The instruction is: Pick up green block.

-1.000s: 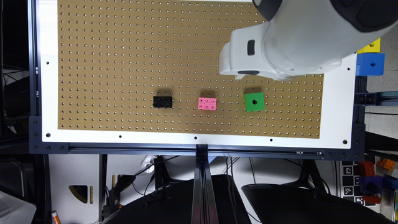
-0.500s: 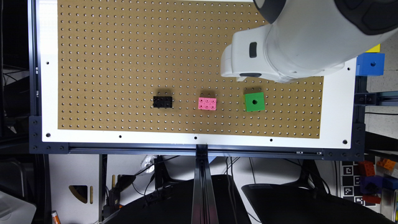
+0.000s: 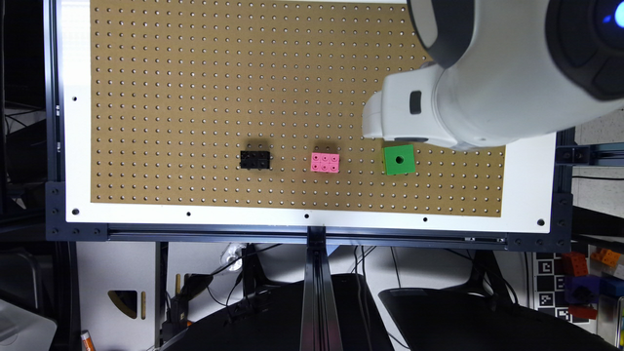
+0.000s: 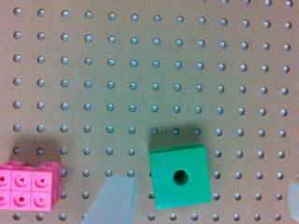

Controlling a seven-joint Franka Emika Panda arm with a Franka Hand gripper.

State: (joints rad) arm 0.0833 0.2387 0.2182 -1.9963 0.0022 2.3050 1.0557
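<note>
The robot's white gripper (image 4: 201, 205) hangs above the brown pegboard (image 3: 195, 97) with its jaws spread wide and nothing between them. In the wrist view one pale translucent fingertip (image 4: 114, 200) shows just beside one side of the bright green cube with a round dark hole in its top face (image 4: 180, 176), and a sliver of the other fingertip shows at the frame's edge well past the cube's opposite side; neither touches the cube. In the exterior view the large white wrist housing (image 3: 414, 114) sits directly over the far edge of the green cube (image 3: 399, 159), covering the board just behind it.

The green cube lies flat on the pegboard, slightly turned against the rows of holes. A small pink studded plastic brick (image 3: 324, 162) lies near the green cube, on the exterior view's left of it, and apart from it. A small black studded brick (image 3: 255, 159) lies farther from the green cube on that same side, beyond the pink one. All three rest in a rough line near the pegboard's white border (image 3: 312, 217).
</note>
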